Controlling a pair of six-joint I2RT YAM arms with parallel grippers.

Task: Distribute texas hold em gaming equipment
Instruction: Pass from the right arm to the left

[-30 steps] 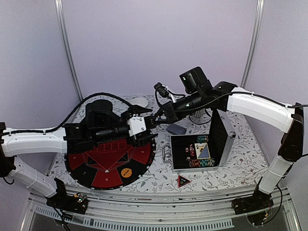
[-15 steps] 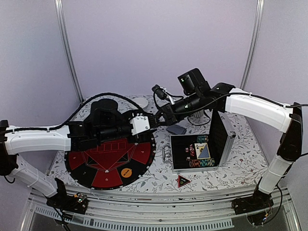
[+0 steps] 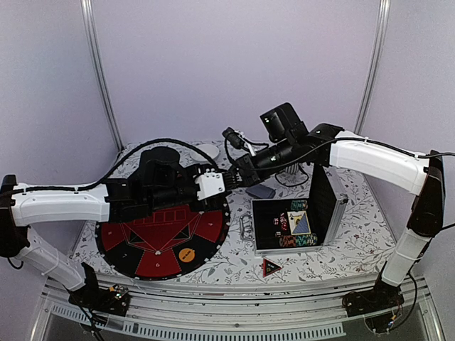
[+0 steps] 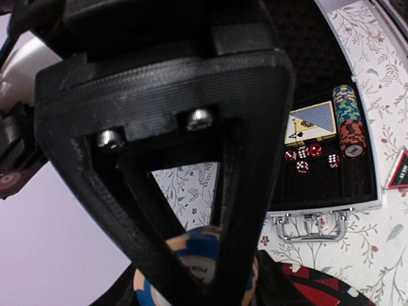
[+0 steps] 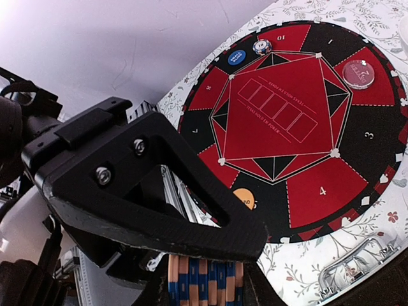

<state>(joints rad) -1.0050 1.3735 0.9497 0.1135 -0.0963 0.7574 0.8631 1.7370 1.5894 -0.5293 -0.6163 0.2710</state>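
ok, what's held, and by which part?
Right gripper holds a striped chip stack; contact points hidden. Left gripper: chip in its jaws, grip unclear.

Pale lilac walls (image 3: 234, 64), 2 metal poles (image 3: 102, 78), white floral tablecloth (image 3: 362, 234), aluminium rail (image 3: 234, 293) in front

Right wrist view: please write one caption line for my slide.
Right hand gripping a stack of orange-and-blue poker chips, round red-and-black poker mat in the background.
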